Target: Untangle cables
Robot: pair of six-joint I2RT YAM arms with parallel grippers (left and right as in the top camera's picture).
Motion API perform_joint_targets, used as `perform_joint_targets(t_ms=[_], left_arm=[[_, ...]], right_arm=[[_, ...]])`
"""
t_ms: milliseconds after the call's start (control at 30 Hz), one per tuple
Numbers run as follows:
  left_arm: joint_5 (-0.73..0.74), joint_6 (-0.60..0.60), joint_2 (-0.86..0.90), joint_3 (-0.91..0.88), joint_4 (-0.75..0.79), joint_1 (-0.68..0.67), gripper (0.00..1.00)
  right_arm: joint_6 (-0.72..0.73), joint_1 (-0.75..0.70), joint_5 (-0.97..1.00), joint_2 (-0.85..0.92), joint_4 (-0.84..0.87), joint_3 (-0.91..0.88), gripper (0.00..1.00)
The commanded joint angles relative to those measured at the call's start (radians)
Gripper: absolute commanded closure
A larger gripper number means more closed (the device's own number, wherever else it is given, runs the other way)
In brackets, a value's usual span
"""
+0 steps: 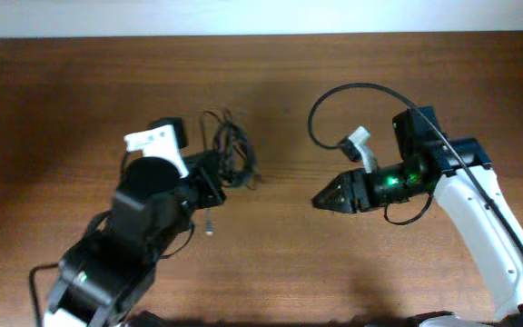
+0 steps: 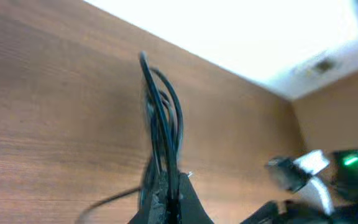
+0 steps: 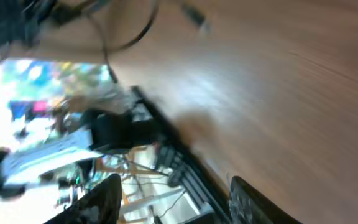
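Above the wooden surface (image 1: 352,272) is one tangled bundle of black cables (image 1: 230,150) left of centre; left fingers (image 2: 191,208) clamp it, right fingers (image 3: 101,202) stand apart, empty.

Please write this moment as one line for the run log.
left gripper: shut on cables | right gripper: open, empty, apart from cables | cables: one tangled bunch, not yet separated

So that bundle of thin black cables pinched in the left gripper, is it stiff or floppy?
Probably floppy: the thin black cables are in loose loops beyond the left gripper, so they would likely sag. Probably light too, being so thin. The loops look interlaced, so the whole bundle may drag along together.
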Motion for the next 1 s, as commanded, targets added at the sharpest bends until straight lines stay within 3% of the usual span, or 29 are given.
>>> perform_joint_targets(t_ms=[0,33,133,200,233,267,300,400,500,600,733,800,833,900,967], left_arm=[[0.007,-0.169,-0.014,0.009,0.006,0.068,1.00],[0.008,-0.191,-0.010,0.009,0.005,0.085,1.00],[0.041,-0.211,0.008,0.009,0.008,0.129,1.00],[0.041,-0.211,0.016,0.009,0.009,0.129,1.00],[0.040,-0.210,0.016,0.009,0.009,0.129,1.00],[0.040,-0.210,0.016,0.008,0.009,0.129,1.00],[0.041,-0.210,0.016,0.008,0.008,0.129,1.00],[0.041,-0.210,0.016,0.008,0.009,0.129,1.00],[0.041,-0.211,0.016,0.008,0.009,0.129,1.00],[0.041,-0.210,0.016,0.008,0.005,0.128,1.00],[0.041,-0.211,0.016,0.008,0.001,0.128,1.00],[0.040,-0.211,0.016,0.008,0.002,0.128,1.00],[0.040,-0.211,0.016,0.008,0.002,0.129,1.00],[0.033,-0.206,0.014,0.008,0.005,0.129,1.00],[0.032,-0.180,0.008,0.008,0.005,0.129,1.00]], right_arm=[[-0.116,0.074,-0.156,-0.008,0.064,-0.005,0.44],[-0.093,0.087,-0.157,-0.006,0.082,-0.005,0.45],[0.544,0.177,-0.141,0.007,0.282,-0.005,0.45],[0.944,0.253,0.032,0.014,0.383,-0.005,0.54],[1.112,0.289,0.133,0.016,0.398,-0.005,0.52],[1.284,0.320,0.210,0.017,0.416,-0.005,0.32],[1.403,0.338,0.233,0.017,0.472,-0.005,0.31],[1.587,0.340,0.285,0.037,0.553,-0.005,0.35],[1.676,0.365,0.275,0.096,0.581,-0.005,0.41],[1.767,0.409,0.220,0.168,0.777,-0.005,0.45],[1.832,0.423,0.190,0.191,0.875,-0.005,0.55],[1.860,0.446,0.202,0.191,0.915,-0.005,0.82],[1.804,0.459,0.258,0.191,0.907,-0.006,0.96],[1.529,0.463,0.459,0.191,0.782,-0.006,0.96],[1.427,0.441,0.688,0.191,0.526,-0.006,0.96]])
